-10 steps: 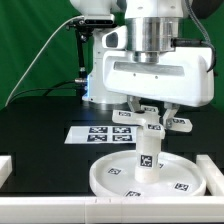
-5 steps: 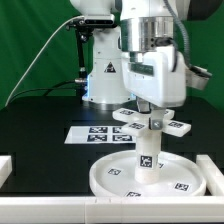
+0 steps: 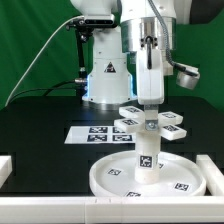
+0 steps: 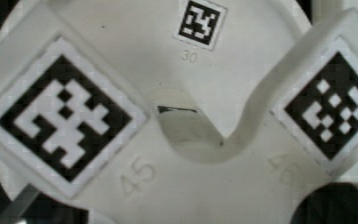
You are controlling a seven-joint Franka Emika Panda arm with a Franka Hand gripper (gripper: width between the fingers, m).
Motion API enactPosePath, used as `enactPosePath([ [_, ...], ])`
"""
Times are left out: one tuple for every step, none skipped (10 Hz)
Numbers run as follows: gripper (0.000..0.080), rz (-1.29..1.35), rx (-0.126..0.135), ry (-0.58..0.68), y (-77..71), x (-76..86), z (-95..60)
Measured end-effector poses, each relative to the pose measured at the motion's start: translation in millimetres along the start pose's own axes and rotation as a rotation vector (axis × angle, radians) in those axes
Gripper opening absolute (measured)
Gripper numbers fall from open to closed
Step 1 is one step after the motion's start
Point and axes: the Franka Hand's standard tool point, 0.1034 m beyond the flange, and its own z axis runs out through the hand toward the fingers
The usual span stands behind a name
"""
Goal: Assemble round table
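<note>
Three white plastic parts stack up at the centre of the exterior view, where we see the round table taking shape on a black tabletop [image 3: 40,120]. The large round rimmed disc [image 3: 110,178] lies flat at the 6 o'clock edge of the scene, with small square tags on its face. The short cylindrical post [image 3: 148,158] stands upright from the middle of the disc, itself tagged near its base. On top of the post sits the cross-shaped piece [image 3: 152,120], its tagged arms spreading towards 3 and 9 o'clock. The gripper [image 3: 151,96] hangs straight down over the cross's hub from 12 o'clock, seen edge-on; we cannot tell from here whether its fingers are apart or pressed onto the cross. The marker board [image 3: 100,133] lies flat on the tabletop at about 9 o'clock from the post, just behind the disc. White edge rails [image 3: 8,166] show at the lower corners, and a green backdrop [image 3: 30,40] hangs behind the arm's base.

In the wrist view, the cross-shaped piece [image 4: 176,110] fills nearly the whole picture, very close to the lens. We count two black-and-white tags on its arms, with a rounded notch between them. No fingertip shows clearly here, so their grip stays unclear to us.
</note>
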Motion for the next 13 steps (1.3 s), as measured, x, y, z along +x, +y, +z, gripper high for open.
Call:
enactPosePath([
  [0.0641, -0.036, 0.000, -0.002, -0.5, 0.1, -0.9],
  [0.0647, -0.058, 0.001, -0.010, -3.0, 1.1, -7.1],
  [0.0647, -0.140, 0.001, -0.019, -5.5, 0.2, -15.2],
  [0.0648, -0.227, -0.001, -0.032, -7.0, -2.4, -23.4],
  [0.0648, -0.360, 0.002, -0.035, -8.9, -2.7, -26.8],
  [0.0648, -0.492, 0.003, -0.037, -9.7, -2.1, -27.4],
  [0.0648, -0.630, -0.007, -0.034, -7.7, -4.1, -27.0],
  [0.0648, -0.798, -0.019, -0.039, -6.8, -4.9, -28.4],
  [0.0648, -0.965, -0.032, -0.052, -8.8, -5.8, -31.4],
  [0.0648, -1.044, -0.038, -0.052, -8.5, -8.5, -31.3],
  [0.0648, -1.063, -0.026, -0.038, -4.6, -11.4, -28.3],
  [0.0648, -1.161, -0.025, -0.040, -5.4, -9.3, -28.3],
  [0.0648, -1.210, -0.025, -0.039, -5.8, -8.3, -28.3],
])
